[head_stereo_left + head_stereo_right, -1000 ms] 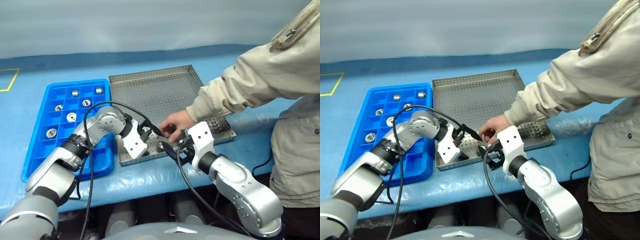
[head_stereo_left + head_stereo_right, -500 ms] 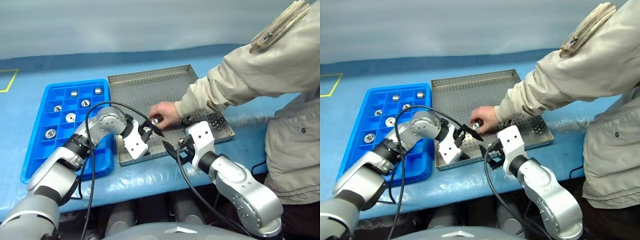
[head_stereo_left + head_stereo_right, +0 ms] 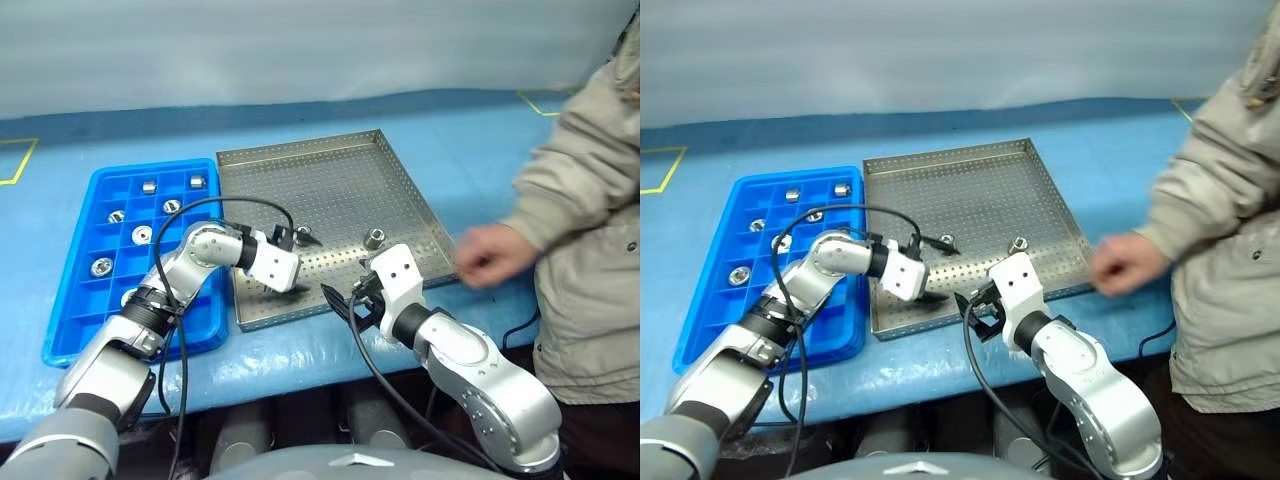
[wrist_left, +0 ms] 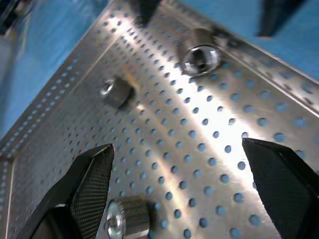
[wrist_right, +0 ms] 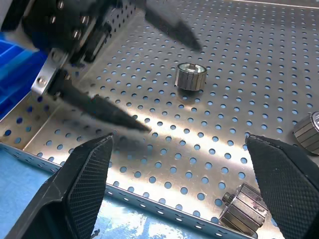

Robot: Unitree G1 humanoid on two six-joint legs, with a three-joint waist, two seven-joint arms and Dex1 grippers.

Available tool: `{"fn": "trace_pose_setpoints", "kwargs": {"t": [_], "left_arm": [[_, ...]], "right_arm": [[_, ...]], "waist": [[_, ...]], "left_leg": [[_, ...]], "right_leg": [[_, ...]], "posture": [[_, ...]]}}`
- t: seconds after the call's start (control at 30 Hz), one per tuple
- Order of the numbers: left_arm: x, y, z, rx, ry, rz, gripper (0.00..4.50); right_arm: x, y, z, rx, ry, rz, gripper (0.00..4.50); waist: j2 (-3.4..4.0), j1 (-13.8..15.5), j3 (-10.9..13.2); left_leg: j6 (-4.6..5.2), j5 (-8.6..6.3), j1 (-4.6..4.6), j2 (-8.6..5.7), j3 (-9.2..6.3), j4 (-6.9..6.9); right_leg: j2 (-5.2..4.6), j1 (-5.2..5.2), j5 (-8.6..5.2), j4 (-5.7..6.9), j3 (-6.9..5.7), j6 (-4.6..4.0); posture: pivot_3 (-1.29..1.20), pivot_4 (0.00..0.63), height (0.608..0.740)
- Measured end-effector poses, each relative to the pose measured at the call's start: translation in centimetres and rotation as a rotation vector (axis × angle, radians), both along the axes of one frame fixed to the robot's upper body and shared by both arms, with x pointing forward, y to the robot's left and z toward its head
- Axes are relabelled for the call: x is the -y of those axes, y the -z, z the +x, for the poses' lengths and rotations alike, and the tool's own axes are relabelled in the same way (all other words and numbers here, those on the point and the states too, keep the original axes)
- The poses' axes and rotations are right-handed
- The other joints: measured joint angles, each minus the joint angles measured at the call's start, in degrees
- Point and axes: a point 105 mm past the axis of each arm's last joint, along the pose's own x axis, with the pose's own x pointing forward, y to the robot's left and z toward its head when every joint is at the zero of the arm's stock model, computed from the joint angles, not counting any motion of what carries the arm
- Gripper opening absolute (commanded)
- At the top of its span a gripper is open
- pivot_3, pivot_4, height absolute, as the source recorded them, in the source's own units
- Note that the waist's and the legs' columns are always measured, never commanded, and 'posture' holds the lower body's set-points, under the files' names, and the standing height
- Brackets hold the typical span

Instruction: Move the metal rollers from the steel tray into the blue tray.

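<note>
Steel tray [image 3: 330, 190] lying on blue-covered bench [image 3: 480, 160], perforated floor mostly bare. Blue tray [image 3: 75, 300] just beside it on the robot's left, long sides parallel, rims close together.

Metal rollers still in the steel tray, all toward its near half: one [image 3: 374, 239] near the right rim, one [image 3: 303, 235] nearer the middle; in the right wrist view a further one, close to the near rim. Left wrist view: three rollers on the perforated floor, [image 4: 201, 54], [image 4: 115, 92] and [image 4: 127, 221], the last lying nearest the fingers.

Rollers already in the blue tray, one per compartment: [image 3: 149, 186], [image 3: 197, 182], [image 3: 117, 216], [image 3: 172, 206], [image 3: 142, 235], [image 3: 101, 267]. A seventh partly hidden behind the left arm.

Left gripper [image 3: 287, 262] over the near left part of the steel tray, fingers spread wide, nothing between them. Right gripper [image 3: 345, 300] at the near rim of the steel tray, fingers likewise wide apart and empty.

Person's hand [image 3: 488, 256] off the tray's right side, clear of its rim, beige sleeve [image 3: 580, 170] behind it.
</note>
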Motion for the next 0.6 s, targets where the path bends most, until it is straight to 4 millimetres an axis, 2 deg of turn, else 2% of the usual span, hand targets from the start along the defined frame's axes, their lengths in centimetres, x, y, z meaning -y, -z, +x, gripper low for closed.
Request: {"fn": "trace_pose_setpoints", "kwargs": {"t": [0.1,0.2,0.33,0.5,0.6], "left_arm": [[-0.1,-1.1,1.1,-0.092,-0.183,-0.139,4.5],[0.5,-1.2,1.8,-0.245,-0.364,-0.295,4.5],[1.2,-0.1,2.1,-0.479,-0.572,-0.447,4.5],[1.3,0.7,2.9,-0.546,-0.745,-0.532,4.5],[1.1,1.9,3.8,-0.583,-0.854,-0.561,4.5]], "right_arm": [[-0.2,-0.1,0.1,0.005,-0.012,0.0,4.48],[-0.5,-0.1,0.5,0.007,-0.025,-0.001,4.48],[-0.9,-0.3,0.6,0.019,-0.044,0.002,4.48],[-1.3,-0.2,0.8,0.019,-0.058,-0.001,4.48],[-1.7,-0.3,0.8,0.021,-0.067,0.006,4.48]], "waist": [[0.0,0.0,0.0],[-0.01,0.3,0.0],[-0.02,0.8,0.0],[-0.02,0.9,0.0],[-0.04,0.9,0.0]], "left_leg": [[0.01,0.0,0.02,-0.01,0.01,0.03],[0.02,0.01,0.02,-0.02,0.0,0.08],[0.03,0.01,0.02,-0.03,-0.01,0.13],[0.03,0.02,0.06,-0.06,-0.01,0.13],[0.03,0.02,0.1,-0.08,0.0,0.13]], "right_leg": [[0.01,0.02,0.02,0.0,0.03,0.04],[0.01,0.04,0.04,0.02,0.04,0.07],[0.03,0.05,0.06,0.04,0.04,0.08],[0.03,0.07,0.08,0.04,0.07,0.08],[0.03,0.1,0.09,0.04,0.09,0.09]], "posture": [[-0.11,0.15,0.74],[-0.1,0.15,0.74],[-0.1,0.15,0.74],[-0.11,0.15,0.74],[-0.12,0.15,0.74]]}}
